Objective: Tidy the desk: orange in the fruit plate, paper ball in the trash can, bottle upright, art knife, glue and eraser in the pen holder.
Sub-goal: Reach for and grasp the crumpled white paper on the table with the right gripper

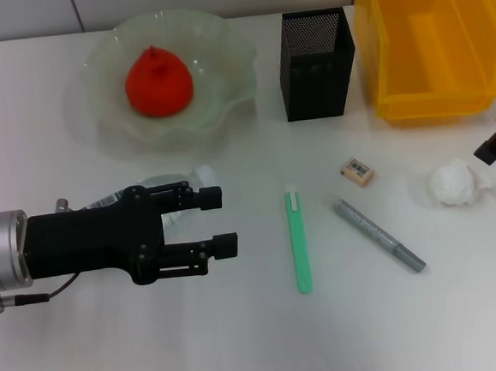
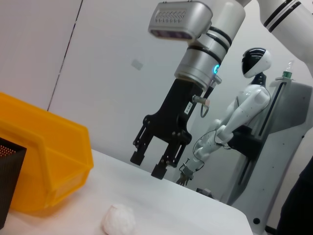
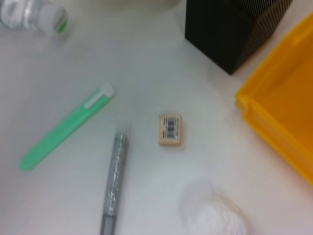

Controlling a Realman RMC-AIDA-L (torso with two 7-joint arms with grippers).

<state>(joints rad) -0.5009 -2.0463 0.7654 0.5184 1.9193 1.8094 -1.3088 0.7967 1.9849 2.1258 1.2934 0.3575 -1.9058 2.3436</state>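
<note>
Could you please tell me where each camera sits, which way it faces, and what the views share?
Head view: above, looking down at the desk; the left gripper hovers open over the bottle.
Left wrist view: low, facing across the desk; the right gripper hangs open.
Right wrist view: looking down; no fingers show.
All three show the paper ball.

A plain white desk (image 1: 244,349) carries everything, its top smooth and matte in the head view and in both wrist views (image 2: 166,205) (image 3: 146,63). Behind its far edge runs a pale grey panelled wall (image 1: 20,14) with thin dark seams. In the left wrist view the wall (image 2: 98,73) bears a small pale rectangular tag (image 2: 137,64). Beyond the desk stands a white humanoid figure with a black face (image 2: 244,103), just beside a tall grey cabinet (image 2: 288,132).
</note>
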